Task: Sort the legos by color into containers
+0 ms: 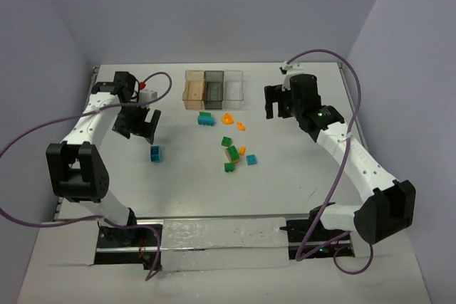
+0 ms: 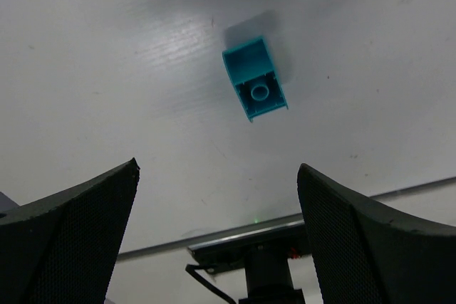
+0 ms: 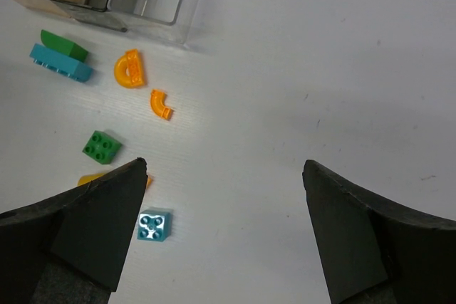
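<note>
Robot lab test cell. White worktop (image 1: 299,183) boxed in by bare pale walls (image 1: 214,5); left arm (image 1: 89,122) and right arm (image 1: 356,165) bolted to a rail (image 1: 221,236) at its near edge; purple cables (image 1: 320,51) loop loose.

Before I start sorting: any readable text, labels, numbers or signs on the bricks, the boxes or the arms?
None readable in any view.
The containers carry no label.
The teal brick and the other legos show only studs.
The left arm and right arm show no marking; the green dot is a light, not a sign.
</note>
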Tool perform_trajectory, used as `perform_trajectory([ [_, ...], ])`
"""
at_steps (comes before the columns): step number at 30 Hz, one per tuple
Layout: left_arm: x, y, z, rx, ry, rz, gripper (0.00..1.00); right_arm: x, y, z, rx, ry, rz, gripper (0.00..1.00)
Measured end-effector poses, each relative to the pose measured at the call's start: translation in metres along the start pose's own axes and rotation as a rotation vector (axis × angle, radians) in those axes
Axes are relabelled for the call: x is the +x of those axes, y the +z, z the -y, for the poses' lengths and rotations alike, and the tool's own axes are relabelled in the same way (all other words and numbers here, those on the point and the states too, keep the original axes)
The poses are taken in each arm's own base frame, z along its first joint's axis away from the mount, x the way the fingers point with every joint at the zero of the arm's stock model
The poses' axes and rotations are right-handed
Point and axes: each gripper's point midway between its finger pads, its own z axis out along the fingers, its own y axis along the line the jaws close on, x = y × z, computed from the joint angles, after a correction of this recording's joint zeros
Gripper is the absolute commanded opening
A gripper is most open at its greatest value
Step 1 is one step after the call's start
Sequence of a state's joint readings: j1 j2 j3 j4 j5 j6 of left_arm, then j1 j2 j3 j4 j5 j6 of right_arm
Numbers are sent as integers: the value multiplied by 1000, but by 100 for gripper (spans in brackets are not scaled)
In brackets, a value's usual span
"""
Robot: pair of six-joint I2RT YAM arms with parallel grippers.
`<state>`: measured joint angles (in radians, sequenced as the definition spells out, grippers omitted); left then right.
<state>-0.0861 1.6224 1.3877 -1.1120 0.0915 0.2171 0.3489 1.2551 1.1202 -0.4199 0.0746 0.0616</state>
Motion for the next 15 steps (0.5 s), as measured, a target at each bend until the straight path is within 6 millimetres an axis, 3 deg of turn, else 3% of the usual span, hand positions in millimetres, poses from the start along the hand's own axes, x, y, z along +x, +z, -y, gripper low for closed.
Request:
perform_trajectory([
  [6,23,10,10,68,-5,-144,99,2,2,-3,-13,-1,-8,97],
  [15,17,32,18,119,-19,-210,91,8,9,-3,-12,-3,-34,100],
])
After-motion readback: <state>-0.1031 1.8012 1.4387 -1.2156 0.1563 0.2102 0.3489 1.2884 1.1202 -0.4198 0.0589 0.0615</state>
